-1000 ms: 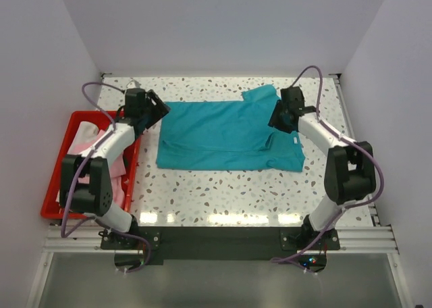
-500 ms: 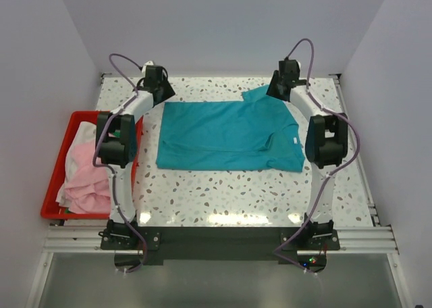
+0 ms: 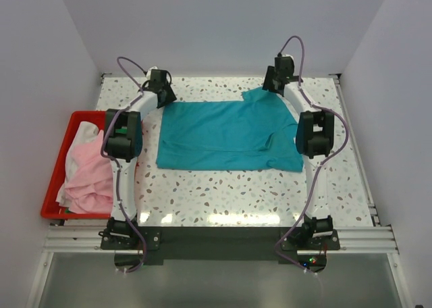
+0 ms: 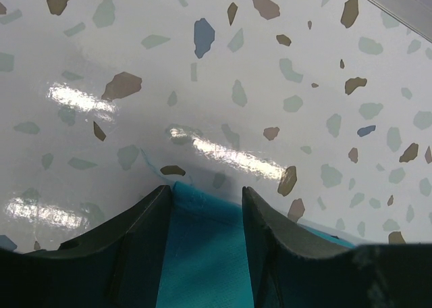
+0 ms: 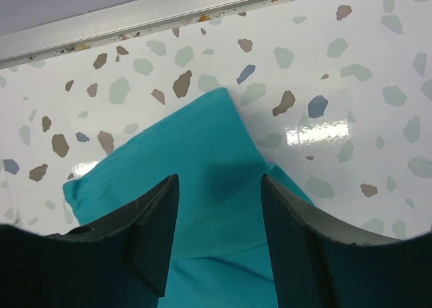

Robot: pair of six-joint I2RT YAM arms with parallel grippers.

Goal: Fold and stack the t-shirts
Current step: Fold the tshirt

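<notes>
A teal t-shirt (image 3: pixel 226 136) lies spread flat in the middle of the table. My left gripper (image 3: pixel 164 95) is at its far left corner. In the left wrist view the left gripper (image 4: pixel 206 190) stands open, its fingers straddling that corner of teal cloth (image 4: pixel 202 254), which lies flat between them. My right gripper (image 3: pixel 273 85) is over the far right sleeve. In the right wrist view the right gripper (image 5: pixel 219 178) is open above the teal sleeve (image 5: pixel 169 152), not gripping it. A light pink t-shirt (image 3: pixel 88 180) and a white piece (image 3: pixel 84 132) lie in the bin.
A red plastic bin (image 3: pixel 50 186) sits at the table's left edge beside the left arm. The speckled tabletop (image 3: pixel 223 190) ends in a metal rail (image 5: pixel 135 17) at the back wall, close beyond both grippers. Both arms stretch along the shirt's two sides.
Both arms have stretched toward the far edge. The left gripper moved to the shirt's far left corner and its jaws narrowed. The right gripper moved to the far sleeve.
</notes>
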